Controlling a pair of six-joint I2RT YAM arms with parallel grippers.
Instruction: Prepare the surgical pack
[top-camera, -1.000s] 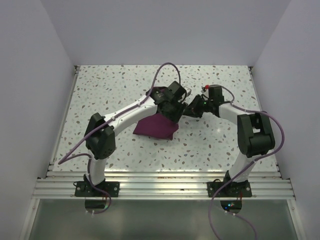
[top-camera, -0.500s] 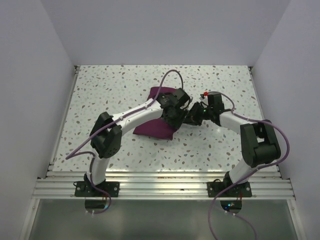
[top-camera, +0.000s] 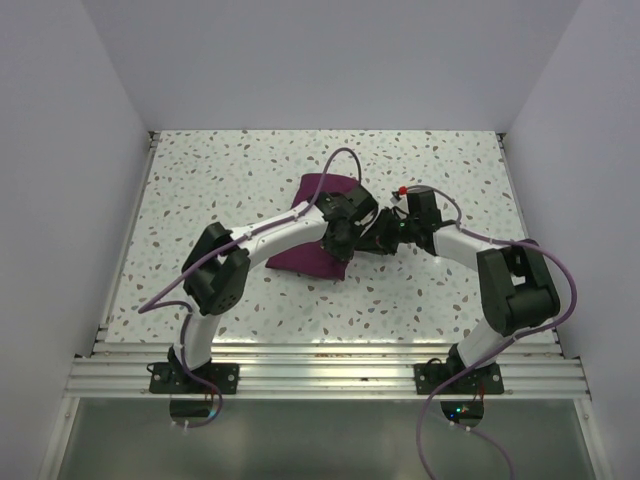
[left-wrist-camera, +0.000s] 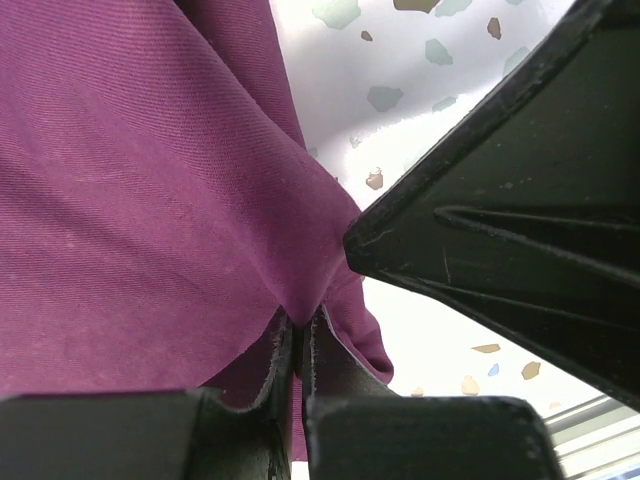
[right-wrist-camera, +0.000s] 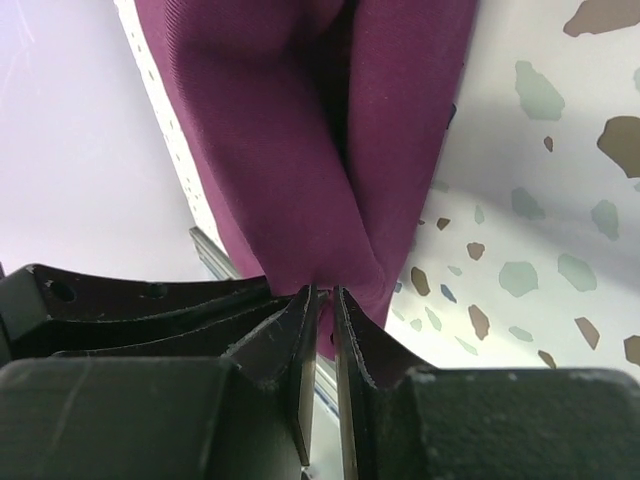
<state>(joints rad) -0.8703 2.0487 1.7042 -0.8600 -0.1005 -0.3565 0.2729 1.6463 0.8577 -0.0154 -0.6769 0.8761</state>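
On the speckled table (top-camera: 220, 170) between plain white walls (top-camera: 60, 150), the left jaws clamp and the right jaws close on the maroon surgical pack (top-camera: 300, 262).

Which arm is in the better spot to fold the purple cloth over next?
Probably the right. The right hand is closing on the cloth at its edge, its arm clear to the side. The left hand already pinches it, but the left arm lies across the cloth.
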